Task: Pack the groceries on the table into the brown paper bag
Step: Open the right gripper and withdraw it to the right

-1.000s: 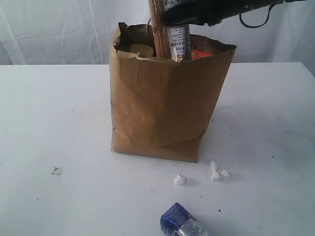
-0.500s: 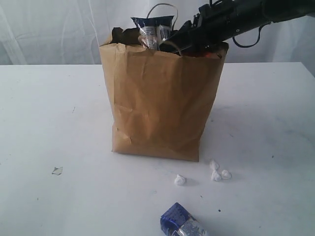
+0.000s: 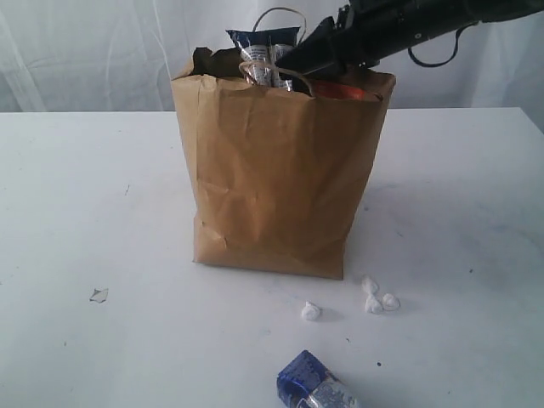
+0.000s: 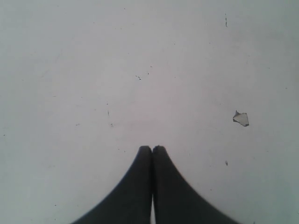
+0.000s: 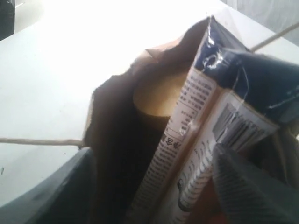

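The brown paper bag point(image 3: 276, 170) stands upright mid-table. The long navy packet point(image 3: 265, 42) pokes out of its top, leaning inside it. My right gripper point(image 3: 316, 58) hovers at the bag's far right rim, open. In the right wrist view its fingers point(image 5: 247, 186) stand wide either side of the navy packet point(image 5: 205, 130), and the far finger is right up against it. A yellow lid point(image 5: 156, 98) shows deep inside the bag. The small shiny blue packet point(image 3: 310, 387) lies on the table point(image 3: 76, 212) near the front edge. My left gripper point(image 4: 152, 149) is shut on nothing, above bare tabletop.
A few small white lumps point(image 3: 374, 297) lie on the table just in front of the bag's right corner. A small torn scrap point(image 3: 99, 295) lies at the front left, and the left wrist view also shows this scrap point(image 4: 241, 118). White curtains hang behind.
The navy packet, held upright in the bag's mouth a second ago, has gone down into it and been let go. The right gripper opened and came down a little at the rim. The bag's top shifted slightly left.
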Robot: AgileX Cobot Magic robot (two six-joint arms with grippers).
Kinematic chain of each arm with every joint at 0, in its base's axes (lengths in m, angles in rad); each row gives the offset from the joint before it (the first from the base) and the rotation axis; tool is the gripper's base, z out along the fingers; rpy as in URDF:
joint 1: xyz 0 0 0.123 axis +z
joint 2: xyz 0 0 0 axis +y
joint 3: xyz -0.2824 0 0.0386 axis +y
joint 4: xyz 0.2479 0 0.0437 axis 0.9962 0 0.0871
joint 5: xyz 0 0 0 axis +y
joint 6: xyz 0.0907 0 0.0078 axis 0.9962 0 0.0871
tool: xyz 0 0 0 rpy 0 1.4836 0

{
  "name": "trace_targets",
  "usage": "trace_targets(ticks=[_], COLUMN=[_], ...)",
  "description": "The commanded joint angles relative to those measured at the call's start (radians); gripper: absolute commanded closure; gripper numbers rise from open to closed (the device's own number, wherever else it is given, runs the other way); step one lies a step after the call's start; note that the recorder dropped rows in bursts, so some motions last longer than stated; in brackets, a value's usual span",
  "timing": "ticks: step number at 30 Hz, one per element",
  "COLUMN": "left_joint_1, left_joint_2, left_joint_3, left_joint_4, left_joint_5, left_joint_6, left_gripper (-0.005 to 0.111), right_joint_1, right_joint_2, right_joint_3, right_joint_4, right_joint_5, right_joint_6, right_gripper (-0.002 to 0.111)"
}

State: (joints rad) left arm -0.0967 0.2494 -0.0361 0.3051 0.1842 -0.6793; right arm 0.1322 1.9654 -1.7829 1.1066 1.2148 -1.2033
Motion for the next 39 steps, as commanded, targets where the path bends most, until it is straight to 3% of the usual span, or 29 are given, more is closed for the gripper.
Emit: trace_targets(ticks=[1, 7, 14, 20, 26, 34, 39], left_joint_1=[-0.005, -0.005, -0.005, -0.005, -0.005, -0.005, 0.005], left_joint_2=[-0.005, -0.005, -0.005, -0.005, -0.005, -0.005, -0.021], left_joint_3=[0.006, 0.006, 0.006, 0.006, 0.006, 0.006, 0.006], left_joint_4=[-0.006, -0.006, -0.006, -0.006, -0.006, -0.006, -0.006], left_joint_5=[-0.007, -0.007, -0.007, -0.007, -0.007, -0.007, -0.002], left_joint_6=[0.0, 0.0, 0.0, 0.003, 0.003, 0.003, 0.002], left_gripper=[0.107, 0.107, 0.107, 0.107, 0.107, 0.107, 0.107], right_joint_1=[-0.014, -0.041, -0.063, -0.063, -0.063, -0.063, -0.063], right_joint_2=[-0.076, -0.186, -0.306, -0.359, -0.464, -0.753, -0.855], right_joint_3=[-0.01, -0.01, -0.01, -0.001, 0.185, 0.683, 0.929], right_joint_4=[-0.023, -0.282, -0.788, -1.064, -1.107, -1.107, -1.107], right_joint_5=[0.006, 0.001, -0.104, -0.153, -0.467, -1.085, -1.144], right_joint_6=[0.005, 0.129, 0.535, 0.947, 1.177, 1.25, 1.25], right_gripper=[0.043, 0.05, 0.083, 0.107, 0.108, 0.108, 0.108])
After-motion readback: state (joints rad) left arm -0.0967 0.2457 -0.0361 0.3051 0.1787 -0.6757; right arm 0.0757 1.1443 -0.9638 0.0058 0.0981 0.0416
